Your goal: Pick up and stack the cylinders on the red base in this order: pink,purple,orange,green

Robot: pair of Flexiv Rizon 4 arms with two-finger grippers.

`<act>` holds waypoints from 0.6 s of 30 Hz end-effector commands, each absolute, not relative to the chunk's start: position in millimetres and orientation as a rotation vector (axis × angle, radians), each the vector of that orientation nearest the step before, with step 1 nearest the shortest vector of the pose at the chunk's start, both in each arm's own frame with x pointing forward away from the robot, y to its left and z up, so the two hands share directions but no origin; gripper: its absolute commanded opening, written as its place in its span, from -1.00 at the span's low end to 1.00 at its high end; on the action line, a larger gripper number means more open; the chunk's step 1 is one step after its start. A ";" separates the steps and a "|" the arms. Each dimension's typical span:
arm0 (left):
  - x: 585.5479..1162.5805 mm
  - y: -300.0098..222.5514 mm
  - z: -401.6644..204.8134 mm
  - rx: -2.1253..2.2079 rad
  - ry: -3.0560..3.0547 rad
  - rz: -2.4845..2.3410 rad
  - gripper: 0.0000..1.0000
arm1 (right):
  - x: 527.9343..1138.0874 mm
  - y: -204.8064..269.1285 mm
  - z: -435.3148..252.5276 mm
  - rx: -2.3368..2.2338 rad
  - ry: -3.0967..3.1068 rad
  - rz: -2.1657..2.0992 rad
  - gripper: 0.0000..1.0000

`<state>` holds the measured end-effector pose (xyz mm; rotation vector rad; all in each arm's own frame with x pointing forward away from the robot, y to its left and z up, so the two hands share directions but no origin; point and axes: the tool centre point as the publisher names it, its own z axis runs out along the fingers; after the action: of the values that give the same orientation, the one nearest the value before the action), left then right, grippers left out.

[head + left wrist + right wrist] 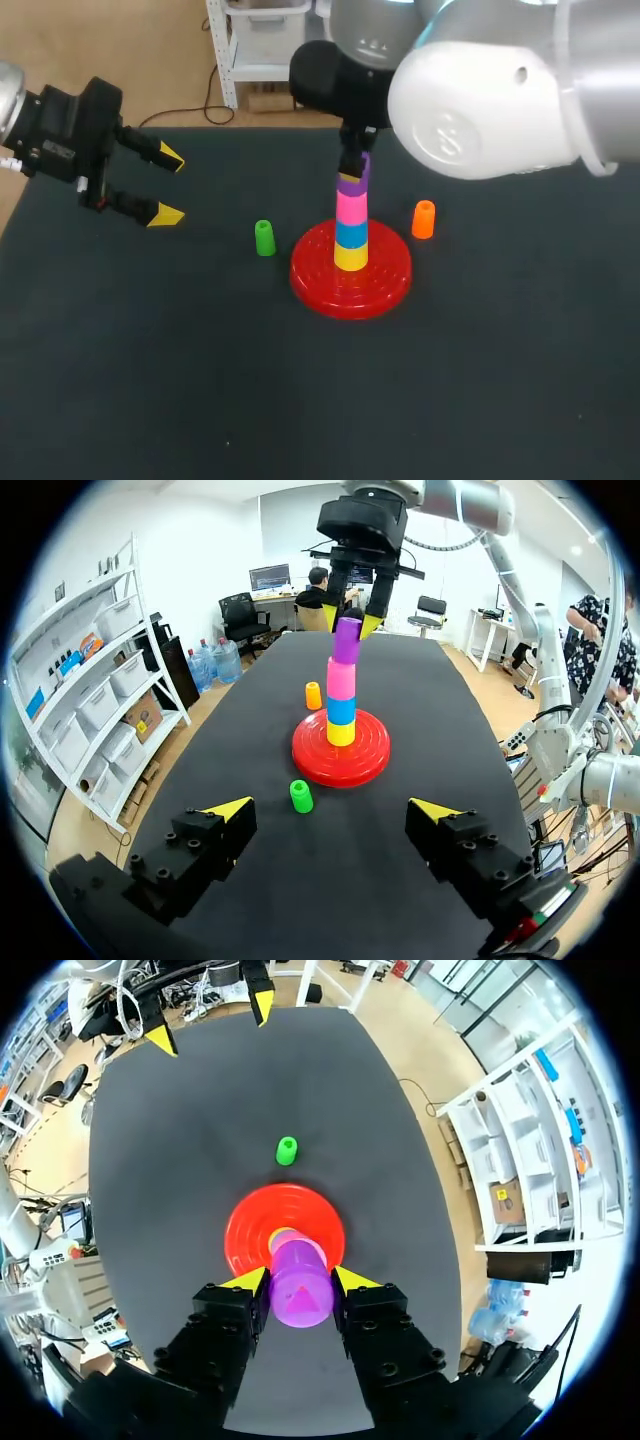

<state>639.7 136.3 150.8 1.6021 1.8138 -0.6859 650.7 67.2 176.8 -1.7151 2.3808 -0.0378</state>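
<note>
Got the purple cylinder (300, 1298) clamped between the right gripper (300, 1280) tips, sitting directly over the pink cylinder (351, 208), presumably to drop straight onto the stack. Can't tell if fully seated yet. No real container here, just the red base (392, 278) carrying yellow piece (350, 258), blue piece (351, 233), then pink. Seeing the left gripper (170, 186) off to the side, fingers spread, holding nothing, probably just staying clear. Leaves the orange cylinder (424, 219) and green cylinder (264, 238) to go, standing on the table either side of the base.
</note>
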 end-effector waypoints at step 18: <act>638.9 136.5 150.1 1.600 1.812 -0.683 1.00 | 657.8 69.0 163.0 -1.719 2.403 -0.046 -1.00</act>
<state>639.7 136.3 150.8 1.6021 1.8138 -0.6859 656.2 68.1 169.4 -1.7162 2.3984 -0.0480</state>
